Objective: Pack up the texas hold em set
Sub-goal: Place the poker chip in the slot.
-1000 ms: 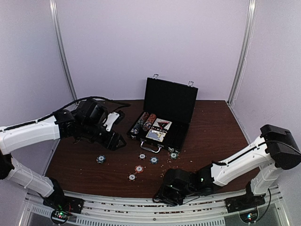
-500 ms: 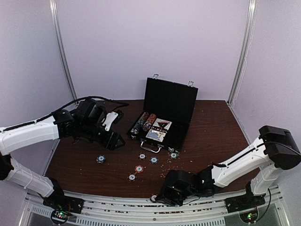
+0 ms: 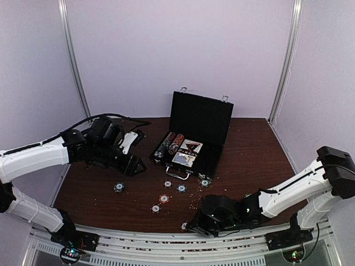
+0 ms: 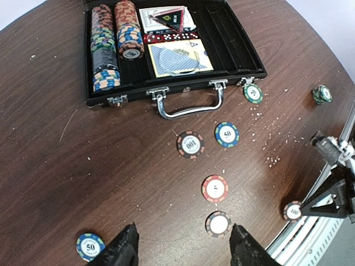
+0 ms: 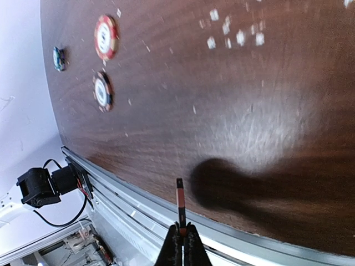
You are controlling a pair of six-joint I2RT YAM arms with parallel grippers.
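One chip (image 5: 179, 195), near counter (image 3: 252, 160) edge: right end effector (image 5: 179, 230) has just clamped on it, edge-on. Left end effector (image 4: 183, 252): apart, empty. Several loose chips (image 3: 164, 198) lie before open case (image 3: 199, 119), far middle; packing unfinished.

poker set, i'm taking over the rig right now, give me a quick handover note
Left gripper: open, empty, hovering over the table near the loose chips.
Right gripper: shut on the held chip, gripped edge-on by the table's near edge.
Case: open, chip rows, card decks and dice inside.
Done: those are packed.
Left: held chip and loose chips into the case, then close it.
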